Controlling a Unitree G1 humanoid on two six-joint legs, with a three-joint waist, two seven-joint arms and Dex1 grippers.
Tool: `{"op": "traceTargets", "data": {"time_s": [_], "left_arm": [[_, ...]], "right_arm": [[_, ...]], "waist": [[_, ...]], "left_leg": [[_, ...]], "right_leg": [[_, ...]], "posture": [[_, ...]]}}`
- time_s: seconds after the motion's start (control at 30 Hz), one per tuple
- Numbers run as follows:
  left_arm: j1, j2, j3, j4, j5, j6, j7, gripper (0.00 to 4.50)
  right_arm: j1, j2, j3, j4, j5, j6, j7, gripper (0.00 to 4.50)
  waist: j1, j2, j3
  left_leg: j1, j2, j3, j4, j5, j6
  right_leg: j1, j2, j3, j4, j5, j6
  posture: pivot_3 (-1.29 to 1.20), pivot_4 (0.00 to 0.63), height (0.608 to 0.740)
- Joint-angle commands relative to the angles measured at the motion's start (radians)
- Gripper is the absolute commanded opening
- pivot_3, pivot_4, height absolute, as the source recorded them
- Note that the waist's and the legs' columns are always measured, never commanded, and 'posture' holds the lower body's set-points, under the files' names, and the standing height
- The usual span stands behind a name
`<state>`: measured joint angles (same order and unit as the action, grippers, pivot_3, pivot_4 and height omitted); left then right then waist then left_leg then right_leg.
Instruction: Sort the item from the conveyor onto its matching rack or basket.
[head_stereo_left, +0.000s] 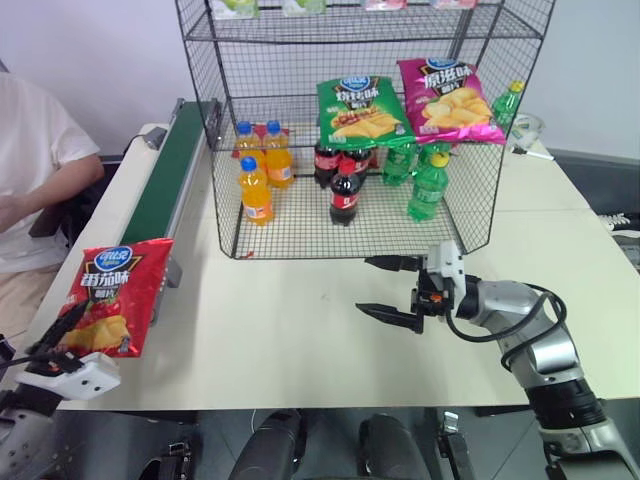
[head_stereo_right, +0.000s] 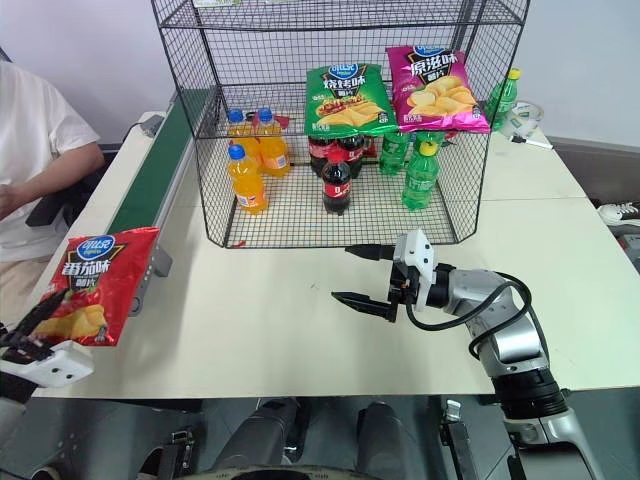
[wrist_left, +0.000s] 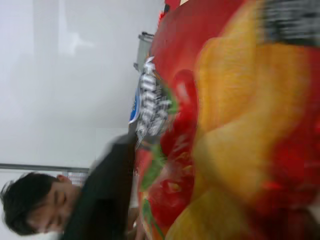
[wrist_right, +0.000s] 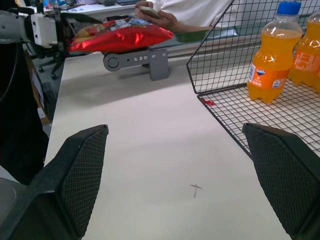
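The red crisp bag (head_stereo_left: 118, 295) hangs off the near end of the dark green conveyor (head_stereo_left: 170, 175), at the table's left edge. My left gripper (head_stereo_left: 55, 345) is at the bag's lower corner, one black finger lying across its face, and it is still closing on the bag. The left wrist view shows the bag (wrist_left: 225, 125) pressed close, with one dark finger (wrist_left: 100, 200) beside it. My right gripper (head_stereo_left: 364, 285) hovers open and holds nothing above the table, in front of the black wire rack (head_stereo_left: 230, 215) and pointing left. The right wrist view shows its fingers (wrist_right: 82, 170) wide apart.
The rack's bottom tier holds orange soda bottles (head_stereo_left: 256, 190), cola bottles (head_stereo_left: 345, 190) and green bottles (head_stereo_left: 428, 185). A green bag (head_stereo_left: 358, 110) and a pink bag (head_stereo_left: 445, 98) lie on the tier above. A person in white (head_stereo_left: 30, 170) sits at the left. The table (head_stereo_left: 300, 330) is white.
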<state>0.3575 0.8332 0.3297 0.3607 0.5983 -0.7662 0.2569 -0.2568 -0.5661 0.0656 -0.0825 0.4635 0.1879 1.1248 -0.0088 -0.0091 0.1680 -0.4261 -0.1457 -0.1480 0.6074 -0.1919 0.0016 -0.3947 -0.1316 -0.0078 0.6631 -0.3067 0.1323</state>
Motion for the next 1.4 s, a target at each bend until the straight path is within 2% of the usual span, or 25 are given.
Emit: {"op": "traceTargets", "data": {"time_s": [0.03, 0.07, 0.33, 0.47, 0.57, 0.73, 0.9, 1.0, 1.17, 1.4], "left_arm": [[0.001, -0.005, 0.009, -0.035, -0.021, 0.018, 0.011, 0.39], [0.001, -0.005, 0.006, -0.037, -0.027, 0.019, 0.005, 0.08], [0.04, -0.007, 0.075, -0.11, -0.053, 0.05, 0.016, 0.08], [0.056, -0.016, 0.14, -0.244, -0.087, 0.086, -0.013, 0.08], [0.051, -0.022, 0.186, -0.403, -0.084, 0.127, -0.057, 0.08], [-0.041, -0.022, 0.181, -0.609, -0.092, 0.21, -0.162, 0.08], [-0.237, -0.041, 0.056, -0.713, -0.098, 0.283, -0.264, 0.08], [-0.406, -0.062, -0.037, -0.691, -0.085, 0.311, -0.289, 0.08], [-0.658, -0.132, -0.193, -0.553, -0.018, 0.32, -0.271, 0.08], [-0.949, -0.215, -0.358, -0.227, 0.137, 0.276, -0.093, 0.08]], "right_arm": [[-0.01, -0.001, -0.02, -0.027, 0.007, -0.012, 0.0, 4.5], [-0.01, -0.001, -0.02, -0.027, 0.006, -0.013, 0.0, 4.5], [-0.007, -0.001, -0.026, -0.023, -0.003, -0.02, -0.002, 4.5], [-0.004, 0.009, -0.048, -0.019, -0.003, -0.051, -0.02, 4.5], [-0.011, 0.045, -0.11, -0.032, 0.044, -0.068, -0.075, 4.5], [-0.001, 0.137, -0.184, -0.074, 0.027, -0.143, -0.231, 4.5], [0.002, 0.183, -0.208, -0.089, -0.037, -0.218, -0.354, 4.5], [0.008, 0.197, -0.216, -0.103, -0.056, -0.24, -0.403, 4.5], [0.04, 0.203, -0.194, -0.142, -0.065, -0.24, -0.434, 4.5], [0.036, 0.195, -0.18, -0.151, -0.08, -0.235, -0.459, 4.5]], "waist": [[-0.001, 0.0, 0.0], [-0.002, 0.0, 0.0], [-0.001, 0.0, 0.0], [0.001, 0.0, 0.0], [0.003, 0.0, 0.0], [0.002, 0.0, 0.0], [0.001, 0.0, 0.0], [0.002, 0.0, 0.0], [0.001, 0.0, 0.0], [-0.002, 0.0, 0.0]], "left_leg": [[0.0, 0.0, 0.0, 0.0, 0.0, 0.0], [0.0, 0.0, 0.0, 0.0, 0.0, 0.0], [0.0, 0.0, 0.0, 0.0, 0.0, 0.0], [0.0, 0.0, 0.0, 0.0, 0.0, 0.0], [0.0, 0.0, 0.001, 0.001, 0.0, 0.0], [0.0, 0.0, 0.001, 0.001, 0.0, 0.0], [0.0, 0.001, 0.002, 0.001, 0.0, 0.0], [0.001, 0.001, 0.002, 0.001, 0.002, 0.001], [0.001, 0.002, 0.002, 0.001, 0.002, 0.001], [0.001, 0.002, 0.003, 0.002, 0.003, 0.0]], "right_leg": [[0.0, 0.0, 0.0, 0.0, 0.0, 0.0], [0.0, 0.0, 0.0, 0.0, 0.0, 0.0], [0.0, 0.0, 0.0, 0.0, 0.0, 0.0], [0.0, 0.0, 0.0, 0.0, 0.0, 0.0], [0.001, 0.0, 0.001, 0.0, 0.0, 0.0], [0.0, 0.0, 0.001, 0.0, 0.0, 0.0], [0.0, 0.003, 0.001, 0.001, 0.0, 0.0], [0.0, 0.004, 0.002, 0.002, 0.001, 0.0], [0.001, 0.006, 0.002, 0.002, 0.001, 0.001], [0.003, 0.008, 0.004, 0.003, 0.003, 0.001]], "posture": [[0.0, 0.15, 0.74], [0.0, 0.15, 0.74], [0.0, 0.15, 0.74], [0.0, 0.15, 0.74], [0.0, 0.15, 0.74], [0.0, 0.15, 0.74], [0.0, 0.15, 0.74], [0.0, 0.15, 0.74], [0.0, 0.15, 0.74], [0.0, 0.15, 0.74]]}}
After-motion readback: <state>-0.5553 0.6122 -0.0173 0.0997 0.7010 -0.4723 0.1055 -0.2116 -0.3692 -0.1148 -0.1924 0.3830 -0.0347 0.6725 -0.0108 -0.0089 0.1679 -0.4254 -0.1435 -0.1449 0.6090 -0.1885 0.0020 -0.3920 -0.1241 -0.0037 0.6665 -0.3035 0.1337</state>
